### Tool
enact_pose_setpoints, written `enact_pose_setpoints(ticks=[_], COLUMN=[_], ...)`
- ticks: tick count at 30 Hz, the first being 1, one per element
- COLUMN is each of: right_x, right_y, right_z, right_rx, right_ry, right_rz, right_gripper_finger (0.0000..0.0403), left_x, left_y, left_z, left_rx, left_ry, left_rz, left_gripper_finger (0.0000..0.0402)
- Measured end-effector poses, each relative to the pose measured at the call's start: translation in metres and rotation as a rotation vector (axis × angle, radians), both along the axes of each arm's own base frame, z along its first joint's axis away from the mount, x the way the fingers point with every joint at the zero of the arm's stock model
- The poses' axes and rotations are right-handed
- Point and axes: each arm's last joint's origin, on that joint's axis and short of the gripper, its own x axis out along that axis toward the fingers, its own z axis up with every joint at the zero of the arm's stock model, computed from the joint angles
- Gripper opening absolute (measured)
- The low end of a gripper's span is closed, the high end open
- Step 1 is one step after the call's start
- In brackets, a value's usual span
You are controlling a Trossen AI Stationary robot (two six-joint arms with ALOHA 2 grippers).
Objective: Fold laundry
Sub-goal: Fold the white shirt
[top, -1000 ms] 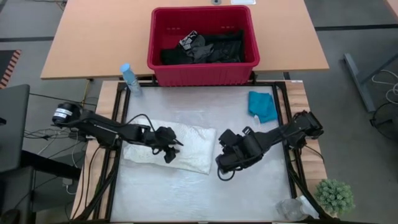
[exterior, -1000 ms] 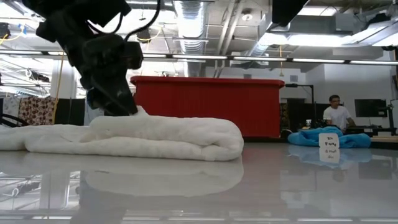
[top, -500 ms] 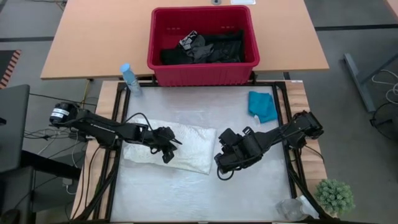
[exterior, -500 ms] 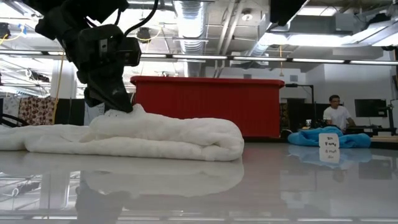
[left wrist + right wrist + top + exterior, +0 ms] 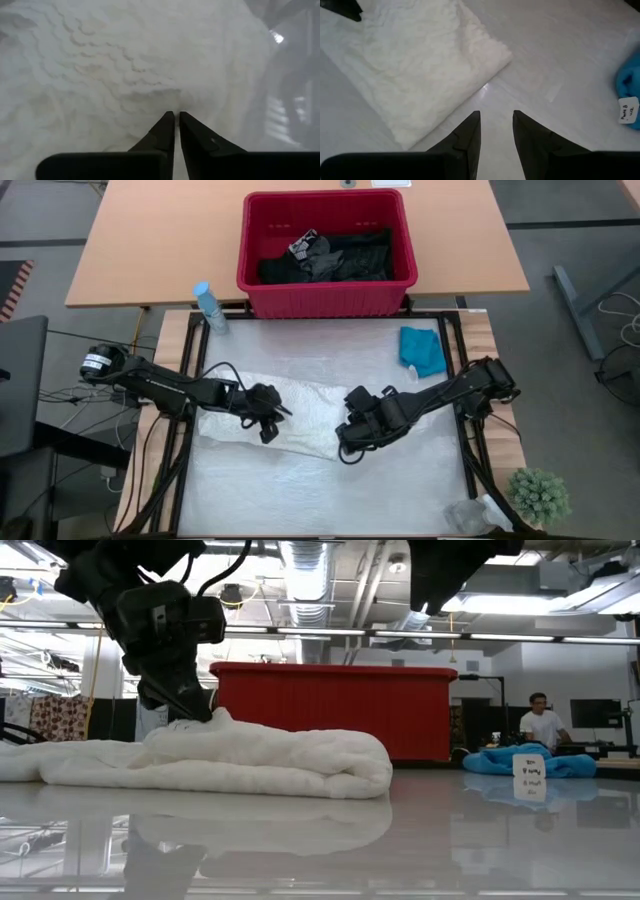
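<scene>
A white lacy-textured garment (image 5: 312, 412) lies folded in a thick oblong on the table, left of centre; it also fills the left wrist view (image 5: 125, 65). My left gripper (image 5: 267, 428) is shut on its top (image 5: 202, 712). My right gripper (image 5: 345, 448) hangs open above the bare table just off the garment's right end (image 5: 496, 117), with nothing between its fingers. A small teal garment (image 5: 422, 350) lies at the far right. Dark clothes (image 5: 330, 255) lie in the red basket (image 5: 322, 300). My left gripper pinches a small raised bit of the white garment's upper surface (image 5: 172, 102) between its two fingertips, near the garment's middle. The fingers come slanting down from the table's left. The garment lies on the table, with a little peak (image 5: 218, 720) at the fingers; one layer or several, I cannot tell.
The red basket stands beyond the table's far edge on a wooden desk. A spray bottle (image 5: 208, 305) stands at the far left corner and a small plant (image 5: 538, 495) at the near right. Bare table lies in front of the garment. A person (image 5: 543, 725) sits far behind.
My left gripper has shut on the white garment's top and stayed where it was. My right gripper has moved toward the table's left, closer to the garment's right end, sinking a little, still open. The garment has kept its shape.
</scene>
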Motion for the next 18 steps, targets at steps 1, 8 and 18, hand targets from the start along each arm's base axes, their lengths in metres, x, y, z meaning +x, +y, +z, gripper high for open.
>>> enact_pose_setpoints(ticks=[1,8,18], right_x=[0.0,-0.002,-0.001], right_y=[0.0,0.005,0.005], right_z=[0.0,0.0,0.0], right_rx=[0.007,0.013,0.013], right_ry=[-0.002,0.001,0.0], right_rz=[0.001,0.016,0.016], right_gripper_finger=[0.0138,0.0138,0.0138], left_x=[-0.001,-0.003,-0.01], left_y=[0.001,0.0,0.004], left_z=[-0.001,-0.003,0.017], left_rx=[0.019,-0.07,0.051], left_ry=[0.013,0.048,-0.045], left_rz=[-0.009,-0.097,-0.079], left_gripper_finger=[0.0023,0.0081,0.0135])
